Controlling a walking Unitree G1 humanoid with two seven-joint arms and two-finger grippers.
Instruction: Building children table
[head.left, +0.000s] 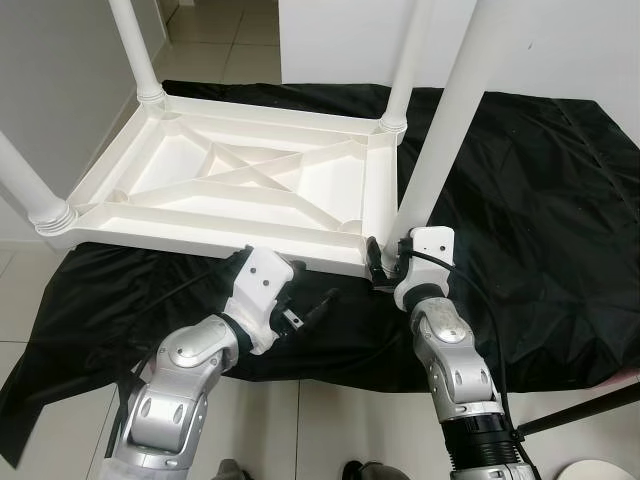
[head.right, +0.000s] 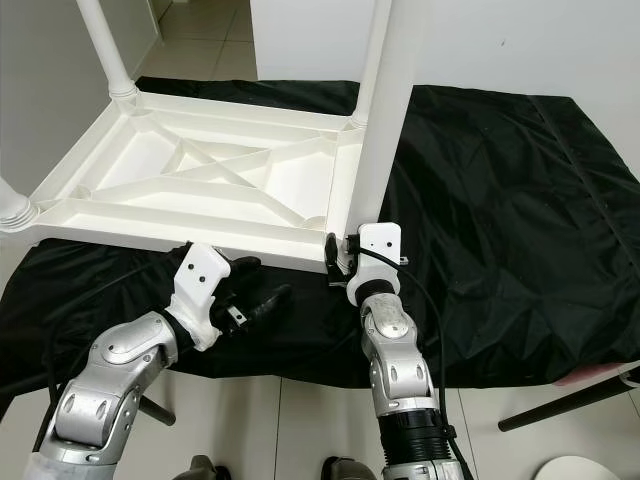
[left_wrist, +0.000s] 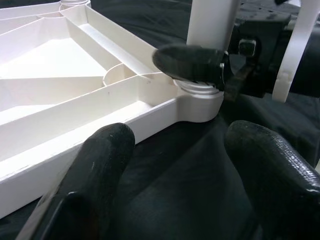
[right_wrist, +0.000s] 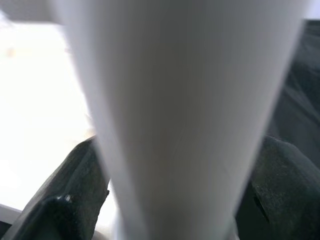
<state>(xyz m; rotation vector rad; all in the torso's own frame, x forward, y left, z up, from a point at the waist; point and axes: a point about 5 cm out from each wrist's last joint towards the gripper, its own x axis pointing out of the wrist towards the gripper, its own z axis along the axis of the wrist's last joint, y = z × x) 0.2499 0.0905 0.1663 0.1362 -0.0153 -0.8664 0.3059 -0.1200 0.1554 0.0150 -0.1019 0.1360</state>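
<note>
Left eye view is showing the white plastic children's table (head.left: 230, 185) lying upside down on a black cloth (head.left: 530, 230), its underside facing up and its long axis running from the robot's left toward the middle of the scene. Moulded ribs are crossing the underside in an X between straight rails, and the surface is looking smooth and slightly glossy against the crinkled, matte fabric, which is spreading over a work table above pale floor tiles (head.left: 330, 430). Round white legs are standing upright from the corner sockets: a far left leg (head.left: 135, 50), a far right leg (head.left: 405, 60), and a ringed near left leg (head.left: 30, 190). The near right leg (head.left: 450, 110), a smooth tapering tube, is rising from the near right corner and leaning slightly to the robot's right. The right gripper (head.left: 382, 262) is clamping the base of this leg just above its socket, its black fingers (right_wrist: 75, 200) pressing on either side of the tube in the right wrist view. The left gripper (head.left: 312, 308) is hovering low over the cloth just beside the table's near edge, its two rounded black fingers (left_wrist: 95, 170) spread apart and holding nothing.
</note>
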